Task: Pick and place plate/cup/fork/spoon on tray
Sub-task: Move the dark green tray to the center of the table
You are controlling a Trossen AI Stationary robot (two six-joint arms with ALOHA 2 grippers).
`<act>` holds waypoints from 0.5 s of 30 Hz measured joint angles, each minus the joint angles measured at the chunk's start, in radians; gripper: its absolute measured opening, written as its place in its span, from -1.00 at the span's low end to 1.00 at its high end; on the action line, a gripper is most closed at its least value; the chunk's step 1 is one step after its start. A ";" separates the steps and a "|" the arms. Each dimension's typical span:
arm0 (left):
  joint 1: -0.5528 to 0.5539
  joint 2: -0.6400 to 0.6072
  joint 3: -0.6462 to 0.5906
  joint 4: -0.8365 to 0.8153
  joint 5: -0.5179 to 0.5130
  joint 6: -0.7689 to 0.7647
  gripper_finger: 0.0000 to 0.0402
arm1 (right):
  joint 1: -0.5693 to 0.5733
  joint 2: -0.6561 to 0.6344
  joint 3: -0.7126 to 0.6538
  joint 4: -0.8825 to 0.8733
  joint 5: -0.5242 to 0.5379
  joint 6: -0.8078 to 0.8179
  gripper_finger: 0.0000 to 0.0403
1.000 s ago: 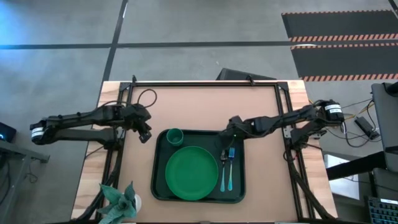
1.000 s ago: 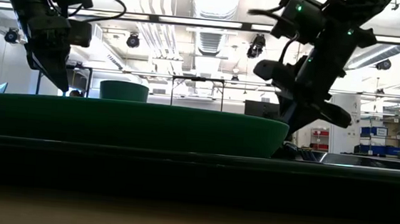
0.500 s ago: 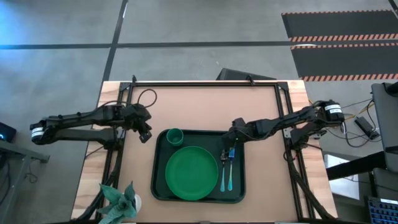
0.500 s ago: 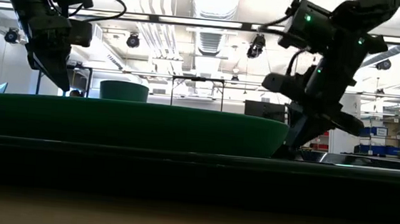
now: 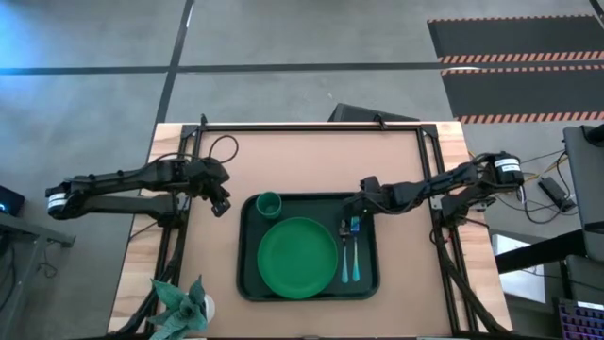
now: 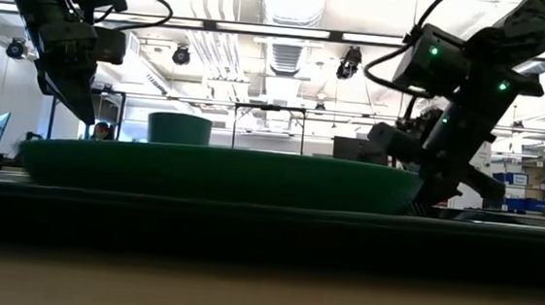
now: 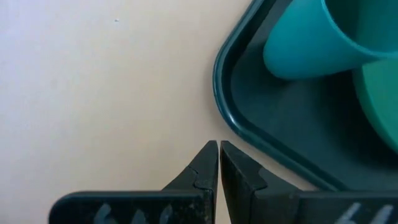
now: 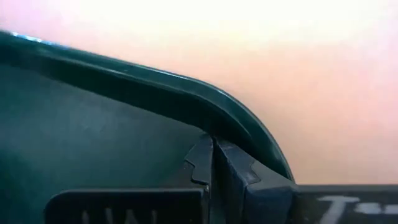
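Note:
The dark green tray (image 5: 247, 283) lies flat on the table and holds the round green plate (image 5: 297, 257), the green cup (image 5: 269, 203) at its far left corner, and the fork (image 5: 345, 247) and spoon (image 5: 357, 264) side by side along its right side. My right gripper (image 5: 358, 200) is shut, with its tips inside the tray at the far right corner. My left gripper (image 5: 223, 205) is shut and empty. It hangs just outside the tray's far left corner (image 7: 249, 143) and touches nothing. My right gripper has its shut fingertips (image 8: 208, 155) against the inner wall of the tray's rim (image 8: 239, 134) at the far right corner. The fingers slant down from the table's right side. The tray lies flat on the table. I cannot tell whether the fingers also touch the fork or spoon.
A small potted plant (image 5: 184, 302) stands at the table's near left corner. Black frame rails (image 5: 311, 126) run along the table's far edge and sides. Bare tabletop (image 5: 311, 161) lies beyond the tray's far side.
My right gripper, shut throughout, has moved a little toward the table's right edge. The tray has slid the same way along the table, carrying the plate, cup, fork and spoon with it.

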 joint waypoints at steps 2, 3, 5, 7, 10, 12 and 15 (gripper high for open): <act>0.000 0.001 0.000 0.000 0.000 0.000 -1.00 | -0.015 0.000 -0.006 -0.002 0.021 -0.008 -0.96; 0.000 0.003 0.000 0.000 0.000 0.000 -1.00 | -0.025 0.000 -0.009 -0.002 0.025 -0.016 -0.96; 0.000 0.009 0.000 0.000 0.000 0.000 -1.00 | -0.042 0.000 -0.013 -0.002 0.025 -0.029 -0.96; 0.000 0.014 0.000 0.000 0.000 0.000 -1.00 | -0.060 0.000 -0.015 -0.002 0.023 -0.050 -0.96; 0.000 0.023 0.000 0.000 0.000 0.000 -1.00 | -0.087 0.000 -0.016 -0.004 0.040 -0.075 -0.96; 0.000 0.030 0.000 0.000 0.000 0.000 -1.00 | -0.106 0.000 -0.017 -0.008 0.065 -0.086 -0.96; 0.000 0.045 0.000 0.000 0.000 0.000 -1.00 | -0.141 0.001 -0.018 -0.011 0.080 -0.112 -0.96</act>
